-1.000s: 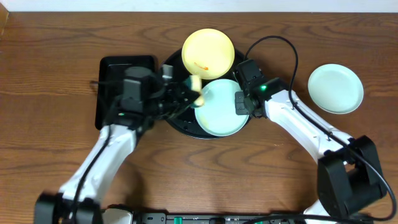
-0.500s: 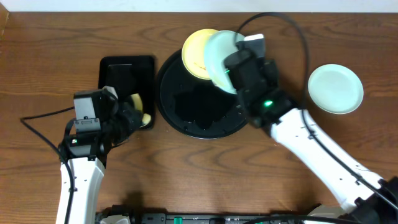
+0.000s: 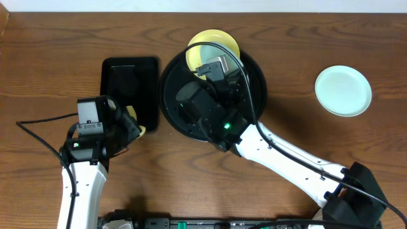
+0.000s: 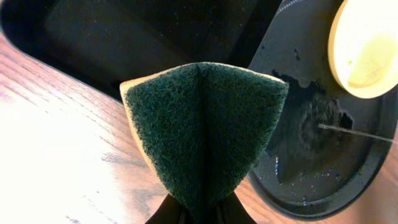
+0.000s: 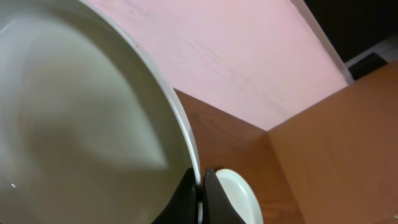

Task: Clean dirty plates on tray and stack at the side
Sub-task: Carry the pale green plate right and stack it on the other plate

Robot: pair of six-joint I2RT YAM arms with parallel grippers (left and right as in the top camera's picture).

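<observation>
My right gripper (image 5: 201, 175) is shut on the rim of a pale mint-green plate (image 5: 93, 124), held tilted up on edge and filling the right wrist view. From overhead the right arm (image 3: 210, 105) hangs over the round black tray (image 3: 254, 83) and hides part of that plate. A yellow plate (image 3: 213, 39) with an orange smear lies on the tray's far rim. Another mint plate (image 3: 343, 91) rests on the table at the right. My left gripper (image 4: 200, 211) is shut on a folded green-and-yellow sponge (image 4: 205, 130), held over the wood just left of the tray.
A rectangular black tray (image 3: 130, 79) sits left of the round one, just beyond the left gripper (image 3: 129, 122). Water drops and a wet patch (image 4: 311, 124) cover the round tray's floor. Cables trail from both arms across the wooden table (image 3: 51, 63).
The right gripper has risen toward the tray's far side, tipping the mint plate up on edge. The left arm with the sponge has hardly moved in the last half second.
</observation>
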